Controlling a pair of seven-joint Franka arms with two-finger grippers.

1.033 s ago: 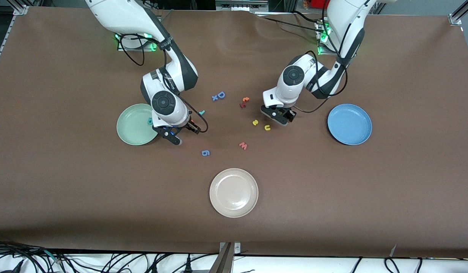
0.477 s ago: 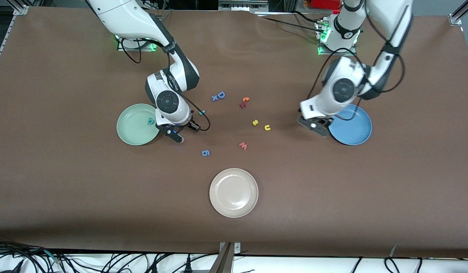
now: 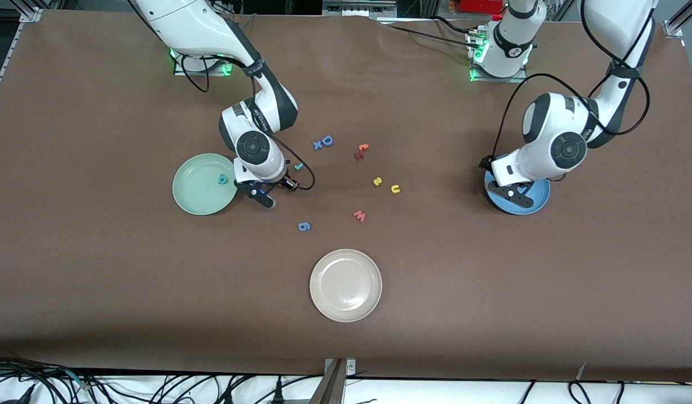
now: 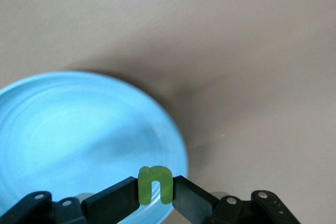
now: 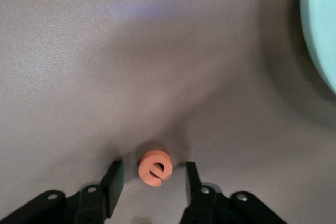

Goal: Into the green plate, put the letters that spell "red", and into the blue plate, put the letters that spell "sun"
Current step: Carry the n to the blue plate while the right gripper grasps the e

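Observation:
My left gripper (image 4: 154,195) is shut on the olive-green "n" (image 4: 154,183) and hangs over the rim of the blue plate (image 4: 79,129); the front view shows that gripper (image 3: 513,192) over the plate (image 3: 538,196). My right gripper (image 5: 153,174) is open and low at the table, with the orange "e" (image 5: 155,168) lying between its fingers, touching neither. In the front view this gripper (image 3: 263,197) stands beside the green plate (image 3: 197,193), which holds the teal "d" (image 3: 222,179). The teal "r" (image 3: 298,166), yellow "s" (image 3: 377,181) and yellow "u" (image 3: 395,189) lie mid-table.
A blue "D" (image 3: 326,140), an orange-and-dark-red pair (image 3: 361,150), a pink "w" (image 3: 360,215) and a blue "g" (image 3: 304,226) lie scattered mid-table. A cream plate (image 3: 346,285) sits nearer the front camera.
The left arm swung from beside the yellow letters to above the blue plate. The right gripper lowered slightly beside the green plate.

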